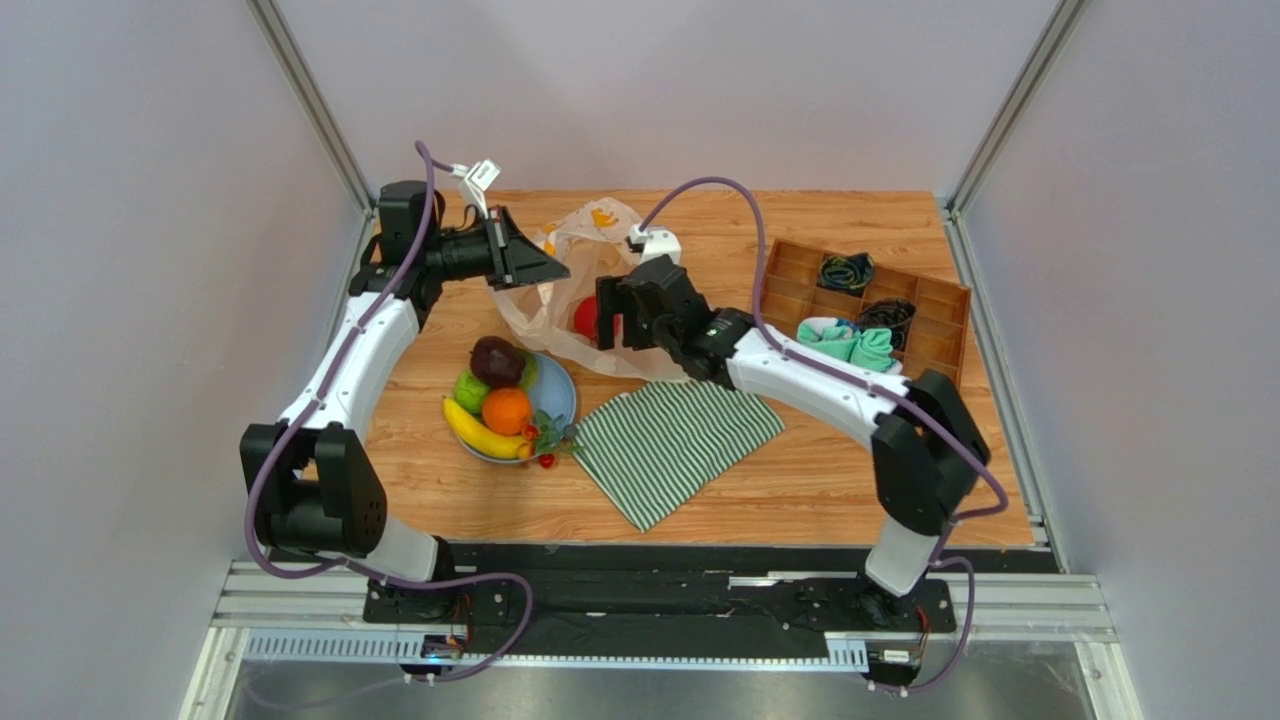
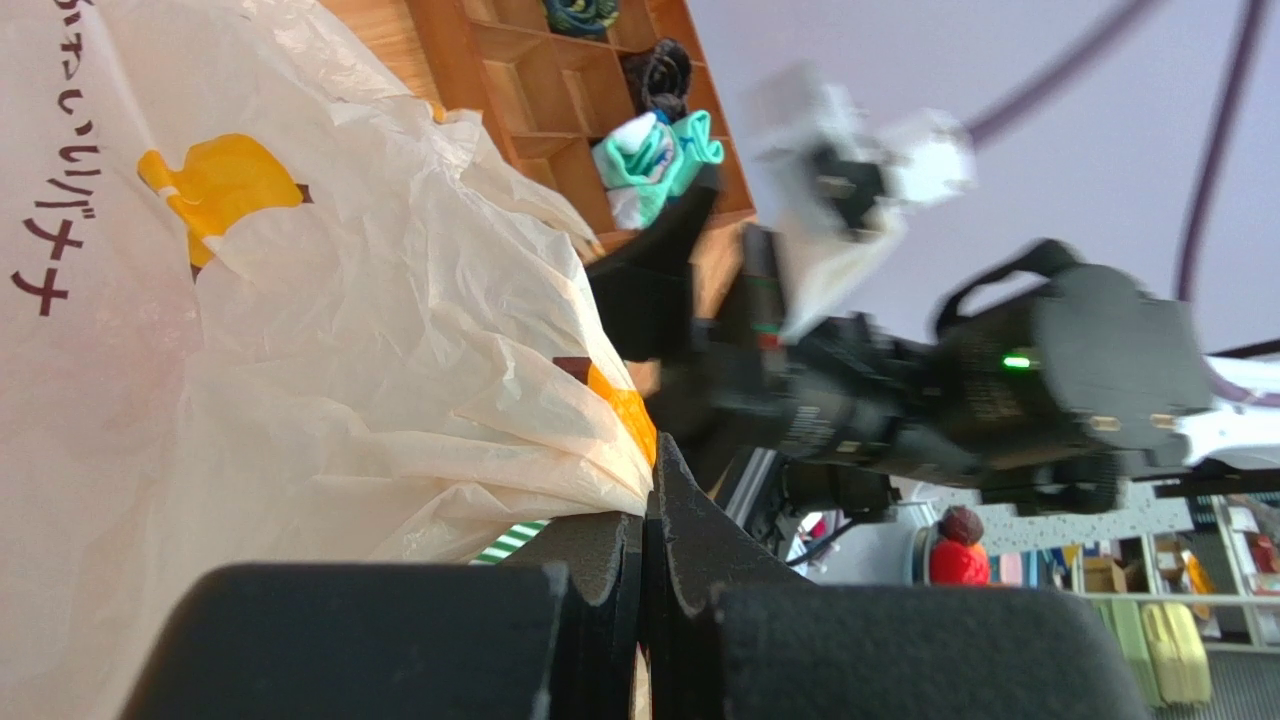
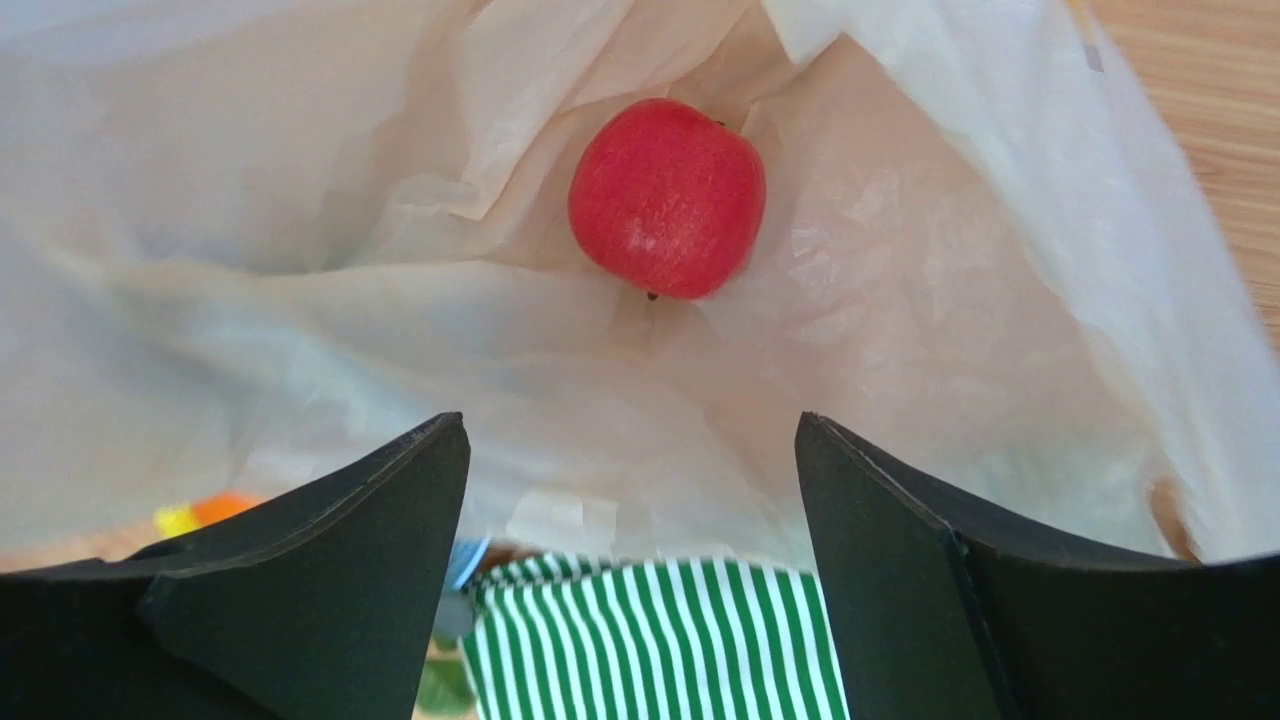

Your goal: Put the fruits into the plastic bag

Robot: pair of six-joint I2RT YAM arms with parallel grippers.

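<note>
The translucent plastic bag (image 1: 589, 255) lies at the back middle of the table. My left gripper (image 1: 544, 270) is shut on its edge and holds it up; the left wrist view shows the film (image 2: 301, 300) pinched between the closed jaws (image 2: 649, 488). My right gripper (image 1: 607, 321) is open and empty at the bag's mouth (image 3: 631, 435). A red apple (image 3: 666, 197) lies inside the bag (image 3: 932, 315), apart from the fingers, and shows in the top view (image 1: 586, 317). A dark fruit (image 1: 496, 360), green apple (image 1: 470, 392), orange (image 1: 505, 410), banana (image 1: 484, 432) and red berries (image 1: 546, 447) sit on the blue plate (image 1: 559, 387).
A green-striped cloth (image 1: 676, 440) lies right of the plate, just below the bag (image 3: 646, 645). A wooden compartment tray (image 1: 920, 293) with rolled socks (image 1: 849, 342) stands at the back right. The right arm reaches across the table's middle.
</note>
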